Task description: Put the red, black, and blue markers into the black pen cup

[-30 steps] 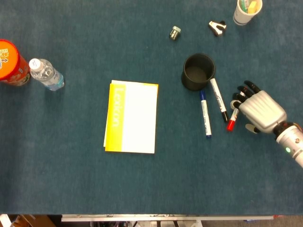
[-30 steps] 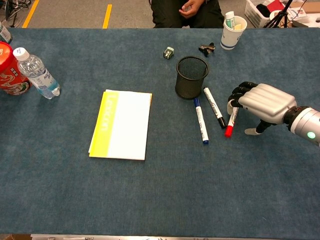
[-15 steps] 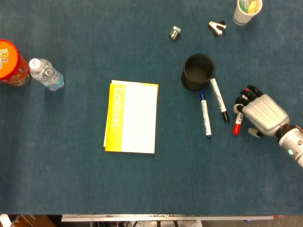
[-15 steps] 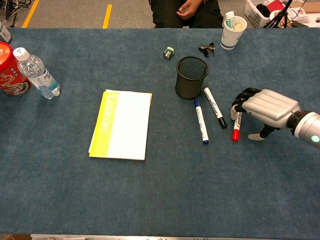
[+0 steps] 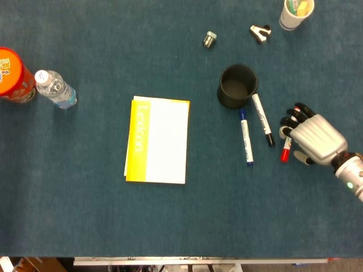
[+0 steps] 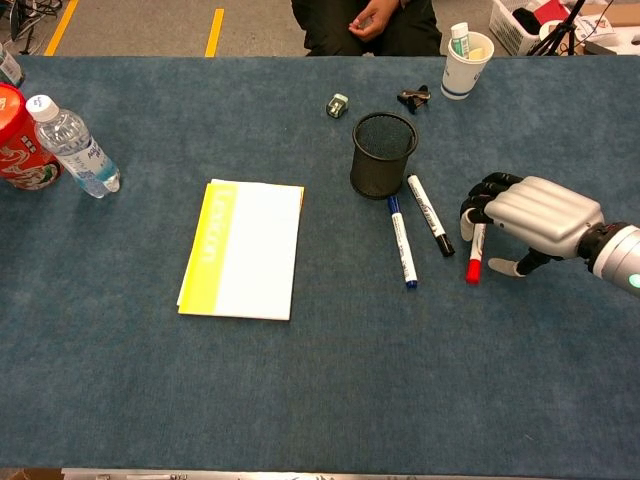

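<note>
Three markers right of centre: blue marker point(image 5: 245, 136), black marker point(image 5: 262, 119) below black pen cup point(image 5: 237, 86); red marker point(image 5: 285, 151) under right hand point(image 5: 312, 137), fingers curled over it, grip unclear.

The red marker point(image 5: 286, 148) has been dragged rightward, away from the black marker point(image 5: 262, 119). The right hand point(image 5: 313, 139) has been drawn back with it, fingers point(image 5: 292, 118) curled over the pen's upper end

Black marker point(image 5: 262, 120) lies between hand point(image 5: 313, 139) and cup point(image 5: 237, 86).
</note>
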Motion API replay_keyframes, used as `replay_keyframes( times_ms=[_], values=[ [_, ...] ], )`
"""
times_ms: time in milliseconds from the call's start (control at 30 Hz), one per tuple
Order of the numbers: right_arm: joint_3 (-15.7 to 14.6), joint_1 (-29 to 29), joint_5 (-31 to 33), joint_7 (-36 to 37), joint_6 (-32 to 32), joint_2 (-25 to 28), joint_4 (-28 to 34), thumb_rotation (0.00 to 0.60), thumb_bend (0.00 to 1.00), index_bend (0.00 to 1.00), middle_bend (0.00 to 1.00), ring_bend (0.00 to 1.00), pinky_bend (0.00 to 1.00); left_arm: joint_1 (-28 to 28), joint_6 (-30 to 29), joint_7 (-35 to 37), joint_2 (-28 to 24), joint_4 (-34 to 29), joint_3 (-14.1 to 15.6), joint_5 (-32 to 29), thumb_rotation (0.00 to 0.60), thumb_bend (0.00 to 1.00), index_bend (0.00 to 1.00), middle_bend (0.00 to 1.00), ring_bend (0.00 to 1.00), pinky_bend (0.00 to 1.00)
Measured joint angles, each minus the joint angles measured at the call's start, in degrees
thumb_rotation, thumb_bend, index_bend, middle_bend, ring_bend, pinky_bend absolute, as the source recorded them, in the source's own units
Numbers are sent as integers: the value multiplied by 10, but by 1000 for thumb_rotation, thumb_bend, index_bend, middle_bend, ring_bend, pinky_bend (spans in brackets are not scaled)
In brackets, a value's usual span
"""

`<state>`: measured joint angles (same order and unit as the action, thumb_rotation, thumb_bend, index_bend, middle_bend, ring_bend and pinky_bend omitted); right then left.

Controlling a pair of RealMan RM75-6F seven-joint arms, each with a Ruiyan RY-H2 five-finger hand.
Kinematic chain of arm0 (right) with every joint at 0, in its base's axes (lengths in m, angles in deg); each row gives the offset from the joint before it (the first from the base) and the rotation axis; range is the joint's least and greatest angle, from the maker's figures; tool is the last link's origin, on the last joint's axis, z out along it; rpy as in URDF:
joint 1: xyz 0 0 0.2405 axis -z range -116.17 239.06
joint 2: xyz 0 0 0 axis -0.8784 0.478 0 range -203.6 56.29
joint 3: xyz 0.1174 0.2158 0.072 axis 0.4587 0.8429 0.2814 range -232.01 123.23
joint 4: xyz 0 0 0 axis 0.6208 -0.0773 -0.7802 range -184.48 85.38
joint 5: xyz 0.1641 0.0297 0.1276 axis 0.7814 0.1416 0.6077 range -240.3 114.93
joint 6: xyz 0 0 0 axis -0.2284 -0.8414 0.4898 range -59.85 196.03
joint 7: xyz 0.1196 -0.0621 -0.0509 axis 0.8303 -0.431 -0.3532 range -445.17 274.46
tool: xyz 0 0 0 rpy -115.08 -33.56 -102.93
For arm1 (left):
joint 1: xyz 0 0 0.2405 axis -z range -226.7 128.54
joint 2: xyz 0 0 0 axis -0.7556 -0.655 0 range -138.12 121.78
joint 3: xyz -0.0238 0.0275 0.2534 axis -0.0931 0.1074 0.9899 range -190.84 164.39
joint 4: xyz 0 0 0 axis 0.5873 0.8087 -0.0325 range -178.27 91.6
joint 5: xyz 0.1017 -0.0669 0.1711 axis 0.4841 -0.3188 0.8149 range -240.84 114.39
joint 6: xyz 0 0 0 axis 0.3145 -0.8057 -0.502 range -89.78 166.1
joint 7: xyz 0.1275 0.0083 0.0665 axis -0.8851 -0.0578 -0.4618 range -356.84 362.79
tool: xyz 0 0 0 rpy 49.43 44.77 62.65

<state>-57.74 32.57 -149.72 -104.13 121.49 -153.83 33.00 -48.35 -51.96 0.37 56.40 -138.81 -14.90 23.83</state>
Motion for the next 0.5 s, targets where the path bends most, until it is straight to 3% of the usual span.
replay_keyframes(
  times_ms=[500],
  values=[
    [-11,-10,-14,-3,-3,0,6,600,273,428,268,132,95,-10,-8,5,-7,-1,1,-5,600,482,173,210,200,201]
  ],
)
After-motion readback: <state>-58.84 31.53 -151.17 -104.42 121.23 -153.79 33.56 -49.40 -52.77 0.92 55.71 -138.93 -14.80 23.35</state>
